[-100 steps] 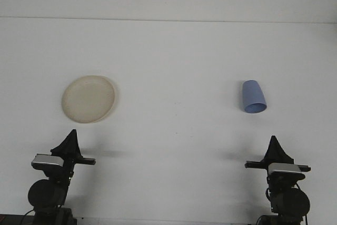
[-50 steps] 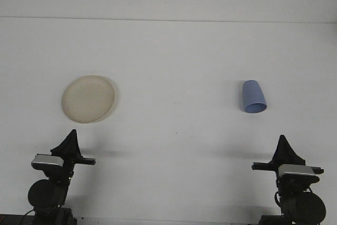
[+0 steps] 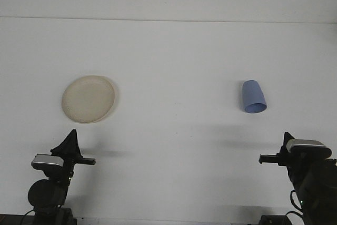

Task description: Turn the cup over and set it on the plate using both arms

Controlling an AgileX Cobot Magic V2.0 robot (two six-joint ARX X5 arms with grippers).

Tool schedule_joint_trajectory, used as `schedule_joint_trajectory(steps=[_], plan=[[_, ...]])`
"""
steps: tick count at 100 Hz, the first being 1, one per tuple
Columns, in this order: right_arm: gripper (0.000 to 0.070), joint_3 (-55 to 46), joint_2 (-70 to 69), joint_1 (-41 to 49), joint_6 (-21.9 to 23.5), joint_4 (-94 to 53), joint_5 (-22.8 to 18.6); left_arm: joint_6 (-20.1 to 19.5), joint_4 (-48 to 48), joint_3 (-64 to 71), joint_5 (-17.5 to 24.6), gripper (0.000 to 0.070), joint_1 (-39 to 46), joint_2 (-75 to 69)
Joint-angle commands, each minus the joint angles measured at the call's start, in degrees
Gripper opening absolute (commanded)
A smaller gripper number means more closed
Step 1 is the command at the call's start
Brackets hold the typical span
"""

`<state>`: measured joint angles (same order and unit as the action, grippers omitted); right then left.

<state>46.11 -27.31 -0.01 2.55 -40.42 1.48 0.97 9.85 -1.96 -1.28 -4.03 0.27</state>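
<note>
With the cup point(image 3: 254, 97) lying on its side far right and the plate point(image 3: 88, 98) far left, we should bring the right gripper point(image 3: 287, 142) squarely onto the cup's wall, though both grippers' jaws are closed.

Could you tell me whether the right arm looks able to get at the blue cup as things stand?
Probably yes: the right gripper sits nearer the camera than the blue cup, with only bare table between them.
</note>
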Motion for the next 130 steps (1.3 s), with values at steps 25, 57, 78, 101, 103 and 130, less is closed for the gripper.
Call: schedule_joint_trajectory(steps=[25, 57, 78, 101, 103, 130], plan=[[0.0, 7.1, -8.8, 0.0, 0.7, -8.6, -3.2, -0.3, 0.5, 1.2, -0.2, 0.0012, -0.1, -0.1], [0.0, 7.1, -9.5, 0.0, 0.7, -10.2, -3.5, -0.3, 0.5, 1.2, -0.2, 0.0012, -0.1, -0.1], [0.0213, 7.1, -9.5, 0.0, 0.7, -10.5, -3.6, -0.3, 0.5, 1.2, -0.2, 0.0012, -0.1, -0.1], [0.0432, 7.1, -9.5, 0.0, 0.6, -10.8, -3.6, -0.3, 0.5, 1.2, -0.2, 0.0012, -0.1, -0.1], [0.0432, 7.1, -9.5, 0.0, 0.6, -10.8, -3.6, -0.3, 0.5, 1.2, -0.2, 0.0012, -0.1, -0.1], [0.0432, 7.1, -12.2, 0.0, 0.6, -5.6, -3.6, -0.3, 0.6, 1.2, -0.2, 0.0012, -0.1, -0.1]])
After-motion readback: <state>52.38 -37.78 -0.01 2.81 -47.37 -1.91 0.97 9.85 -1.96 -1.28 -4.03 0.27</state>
